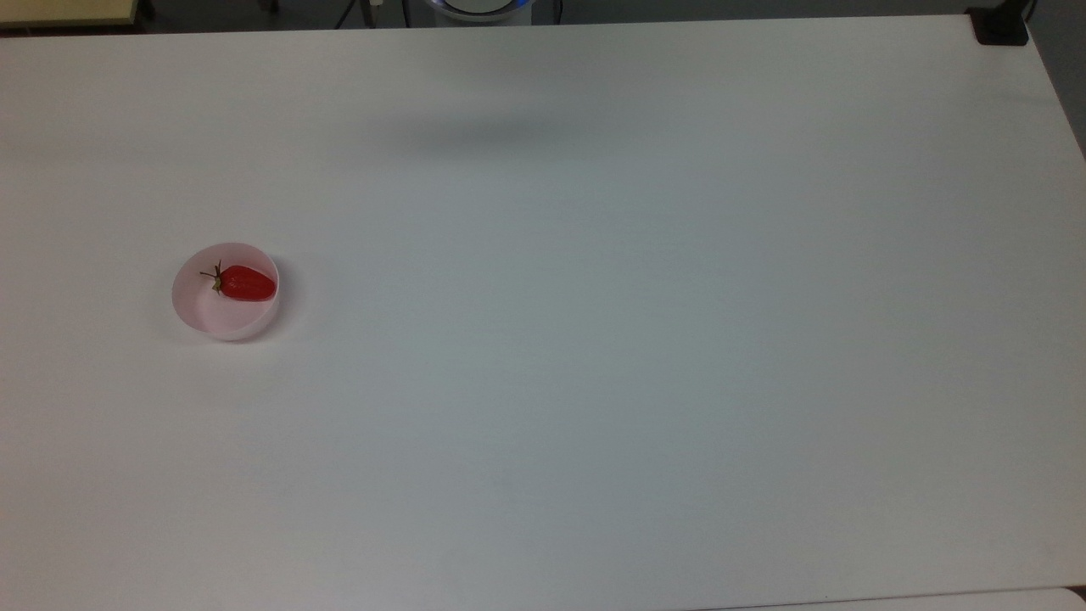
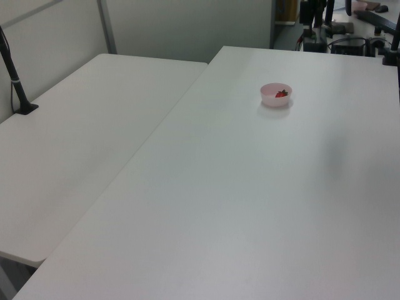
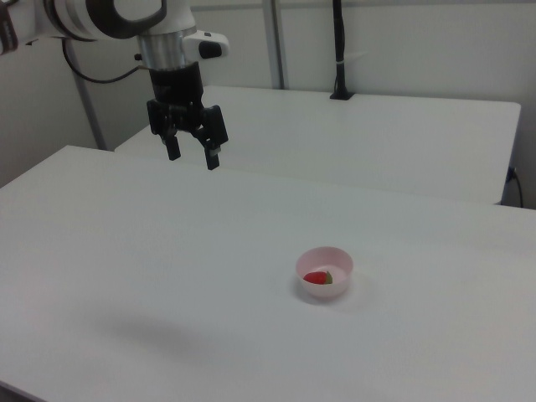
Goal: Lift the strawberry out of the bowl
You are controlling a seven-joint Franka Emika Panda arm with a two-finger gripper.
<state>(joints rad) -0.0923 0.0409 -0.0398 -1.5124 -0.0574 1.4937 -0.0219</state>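
A red strawberry [image 1: 246, 283] with a dark stem cap lies inside a pale pink bowl [image 1: 204, 316] at the top view's left. The same bowl [image 2: 270, 99] with the strawberry [image 2: 281, 94] sits far back on the table in the left view. In the right view the bowl [image 3: 311, 293] holds the strawberry [image 3: 317, 277] near the middle. My gripper [image 3: 193, 155] hangs high above the table at the right view's upper left, far from the bowl, open with nothing between its fingers.
The bowl rests on a large white table [image 1: 594, 339]. A second white table [image 2: 81, 137] adjoins it, with a black pole [image 2: 15, 78] clamped on it. The arm's base [image 1: 479, 8] is at the table's far edge in the top view.
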